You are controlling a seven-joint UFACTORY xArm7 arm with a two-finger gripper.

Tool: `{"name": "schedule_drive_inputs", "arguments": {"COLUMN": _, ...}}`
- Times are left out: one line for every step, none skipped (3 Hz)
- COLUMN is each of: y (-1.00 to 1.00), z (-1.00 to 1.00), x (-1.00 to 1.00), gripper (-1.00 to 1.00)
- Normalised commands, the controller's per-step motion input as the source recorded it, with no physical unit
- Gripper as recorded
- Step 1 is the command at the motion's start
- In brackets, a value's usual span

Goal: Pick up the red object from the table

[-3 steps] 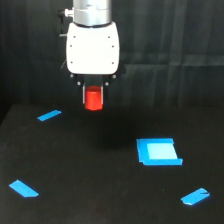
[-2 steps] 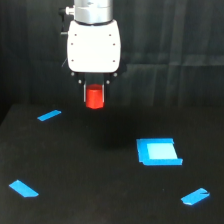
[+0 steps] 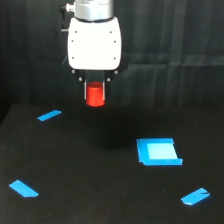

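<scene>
We have the red object (image 3: 95, 95) clamped in the pincer (image 3: 95, 95), fingers closed on its sides; it hangs clear of the table (image 3: 100, 200), up at 12 o'clock in the exterior view; grip is centred so the block sits upright and shouldn't slip, we judge; pick looks essentially done; blue square (image 3: 158, 151) sits at 4 o'clock of it, tape strips (image 3: 49, 115) at 8 o'clock, all untouched and well apart.
</scene>
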Motion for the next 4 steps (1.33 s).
{"name": "schedule_drive_inputs", "arguments": {"y": -0.05, "z": 0.26, "x": 0.0, "gripper": -0.98}}
{"name": "schedule_drive_inputs", "arguments": {"y": -0.02, "z": 0.24, "x": 0.0, "gripper": -1.0}}
{"name": "schedule_drive_inputs", "arguments": {"y": 0.0, "z": 0.11, "x": 0.03, "gripper": -0.95}}
{"name": "schedule_drive_inputs", "arguments": {"y": 0.07, "z": 0.14, "x": 0.08, "gripper": -0.99}}
